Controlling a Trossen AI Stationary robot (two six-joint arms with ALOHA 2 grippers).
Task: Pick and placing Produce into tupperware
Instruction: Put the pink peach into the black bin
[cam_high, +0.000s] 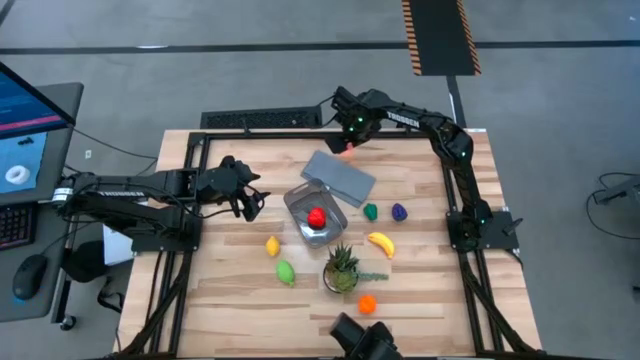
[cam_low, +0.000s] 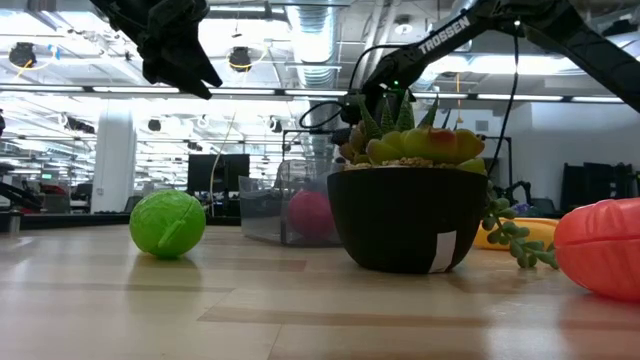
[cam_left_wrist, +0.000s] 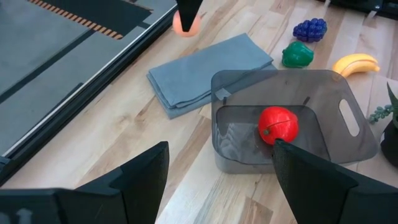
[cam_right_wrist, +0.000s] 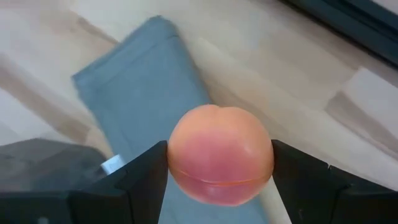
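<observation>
My right gripper (cam_high: 349, 143) is at the table's far side, shut on a peach-coloured toy fruit (cam_right_wrist: 221, 162), above the far edge of the folded grey-blue cloth (cam_high: 338, 175). The clear tub (cam_high: 315, 215) stands mid-table with a red fruit (cam_left_wrist: 278, 124) lying on its floor. My left gripper (cam_high: 250, 203) hovers open, left of the tub, touching nothing. On the wood lie a green pepper (cam_high: 371, 211), purple grapes (cam_high: 400, 212), a banana (cam_high: 381, 243), a yellow fruit (cam_high: 272, 245), a green fruit (cam_high: 286, 271) and an orange one (cam_high: 367, 303). My right gripper pinches the peach-coloured fruit between its two fingers (cam_right_wrist: 146, 174), one on each rounded flank (cam_right_wrist: 177, 165). The fingers come from above, pointing down. The fruit sits lifted clear, over the cloth and the bare wood beyond it.
A spiky potted plant (cam_high: 342, 268) stands near the tub, between the banana and the green fruit. A black frame rail (cam_high: 260, 132) runs along the table's far edge. Open wood lies at the table's left, near side (cam_high: 225, 290).
</observation>
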